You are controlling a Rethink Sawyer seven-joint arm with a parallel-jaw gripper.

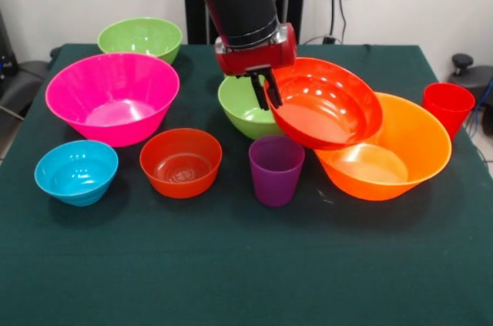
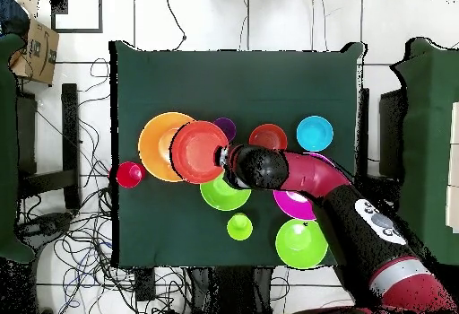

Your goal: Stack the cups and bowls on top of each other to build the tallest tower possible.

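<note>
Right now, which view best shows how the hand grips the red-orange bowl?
The front view: the hand pinches the tilted red-orange bowl at its rim, above the large orange bowl. Overhead, the arm hides the grip; only the bowl's overlap with the orange one shows.

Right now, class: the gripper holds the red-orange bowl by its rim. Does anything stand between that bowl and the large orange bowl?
Nothing visible does. The gripper grips the red-orange bowl, tilted, already overlapping the large orange bowl, whose inside looks empty. The purple cup stands in front, off the path.
</note>
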